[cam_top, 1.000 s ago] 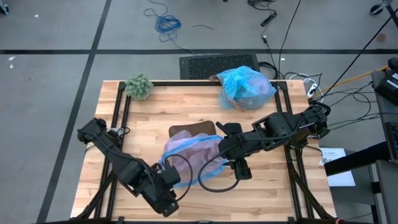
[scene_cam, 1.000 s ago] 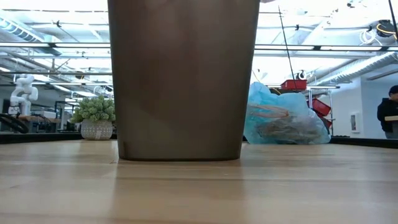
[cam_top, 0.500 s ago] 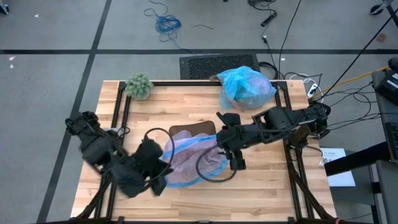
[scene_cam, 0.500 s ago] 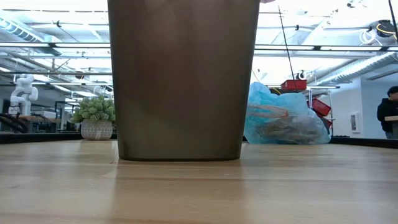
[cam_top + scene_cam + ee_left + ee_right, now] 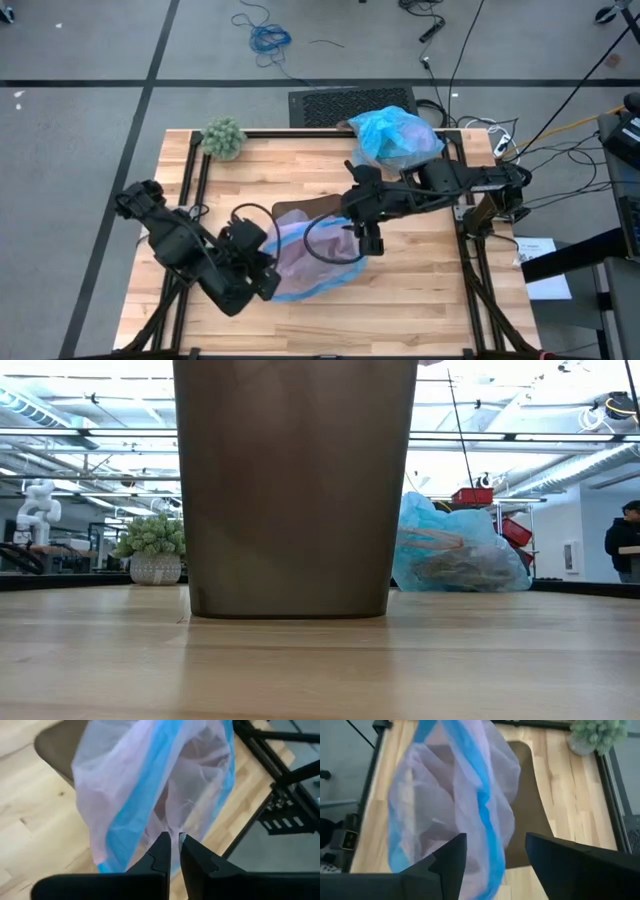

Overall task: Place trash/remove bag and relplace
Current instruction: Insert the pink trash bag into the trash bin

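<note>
While the full light-blue bag (image 5: 396,140) sits knotted on the worktop (image 5: 430,290) beyond the brown bin (image 5: 295,485), you are on the relining step. Left gripper (image 5: 174,847), on the bin's near side: fingers pinching the pink bag's (image 5: 305,255) film. Right gripper (image 5: 366,243), at the bin's right edge: fingers spread, holding nothing. Next move likely calls for catching the opposite rim and stretching the mouth over the bin.
</note>
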`<state>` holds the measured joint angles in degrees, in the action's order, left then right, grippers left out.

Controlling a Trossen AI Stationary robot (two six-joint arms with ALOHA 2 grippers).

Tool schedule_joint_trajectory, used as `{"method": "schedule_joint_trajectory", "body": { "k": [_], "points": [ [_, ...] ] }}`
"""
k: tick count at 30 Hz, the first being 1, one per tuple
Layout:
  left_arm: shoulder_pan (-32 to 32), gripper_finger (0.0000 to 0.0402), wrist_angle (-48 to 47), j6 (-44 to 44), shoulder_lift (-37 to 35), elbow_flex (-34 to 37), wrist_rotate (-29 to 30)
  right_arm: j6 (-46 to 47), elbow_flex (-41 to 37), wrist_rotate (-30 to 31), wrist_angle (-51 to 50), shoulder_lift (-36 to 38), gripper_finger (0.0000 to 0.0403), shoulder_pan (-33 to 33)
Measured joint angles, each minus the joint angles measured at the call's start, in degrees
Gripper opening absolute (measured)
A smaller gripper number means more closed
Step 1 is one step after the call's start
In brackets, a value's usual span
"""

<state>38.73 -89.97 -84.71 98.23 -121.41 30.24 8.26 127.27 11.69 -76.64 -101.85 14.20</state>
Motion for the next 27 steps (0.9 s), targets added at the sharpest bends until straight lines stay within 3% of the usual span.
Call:
{"method": "schedule_joint_trajectory", "body": {
  "k": [8, 16, 20, 27],
  "points": [
    [-3.89, 0.0046, -0.04, 7.29, -0.19, -0.08, 2.75, -0.99, -4.53, -0.25, -0.55, -0.26, 0.014, 0.02],
    [-7.34, 0.0005, -0.11, 11.6, 0.03, 1.17, -1.19, -0.93, -5.32, 0.16, -0.2, -0.26, 0.0063, -0.04],
    [-7.15, 0.0004, -0.03, 11.63, 0.16, 1.55, -2.33, -1.27, -5.32, 0.45, -0.22, -0.26, 0.0014, -0.11],
    [-5.21, 0.0002, 0.95, 17.32, -0.11, -3.46, -0.42, -1.67, -5.32, 0.56, 0.13, -0.26, 0.0012, -0.15]
  ]
}}
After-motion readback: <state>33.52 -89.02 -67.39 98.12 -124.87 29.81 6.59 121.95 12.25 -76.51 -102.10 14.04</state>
